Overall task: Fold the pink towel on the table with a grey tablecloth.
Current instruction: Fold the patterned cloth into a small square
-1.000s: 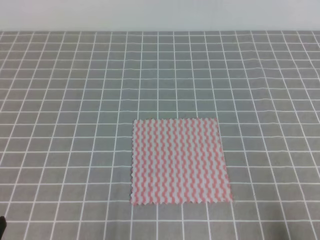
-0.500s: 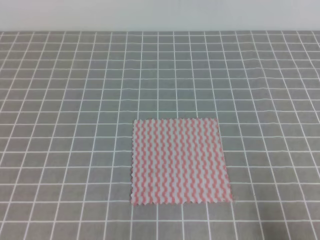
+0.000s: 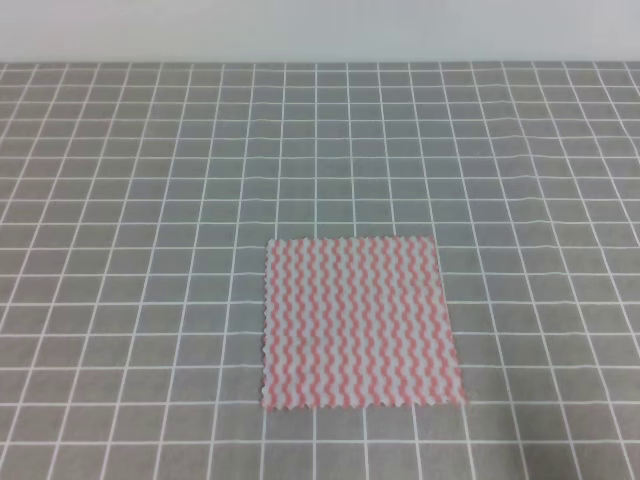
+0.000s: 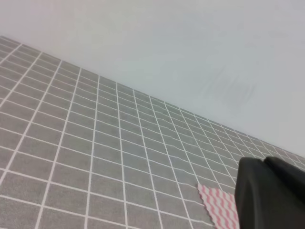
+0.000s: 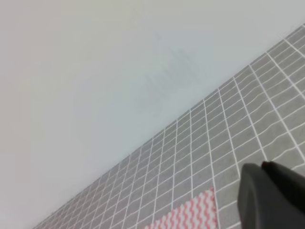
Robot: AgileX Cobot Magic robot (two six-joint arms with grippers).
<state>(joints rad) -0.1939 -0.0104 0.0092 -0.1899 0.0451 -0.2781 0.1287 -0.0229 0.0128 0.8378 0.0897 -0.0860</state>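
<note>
Filling almost the whole exterior high view, the table with a grey tablecloth is seen as a broad flat surface printed with a white grid of squares, bounded at the far edge by a pale wall. The same grid is shown tilted in both wrist views, with the pale wall taking up the upper part of each.

The pink towel is laid flat and unfolded on the tablecloth, in the near half of the table and slightly right of the middle. Its pink-red and white wavy stripes run from the far edge to the near edge, and its pinked edges are lined up roughly with the grid. No crease or lifted corner is seen on it. In the left wrist view only one corner of the towel is caught, just beside a dark part of the left gripper at the lower right of the picture. In the right wrist view one edge of the towel is seen at the bottom, near the dark body of the right gripper.

Neither gripper is seen in the exterior high view. Of each claw only a blurred dark block is shown, so whether the jaws stand apart or together cannot be told.
</note>
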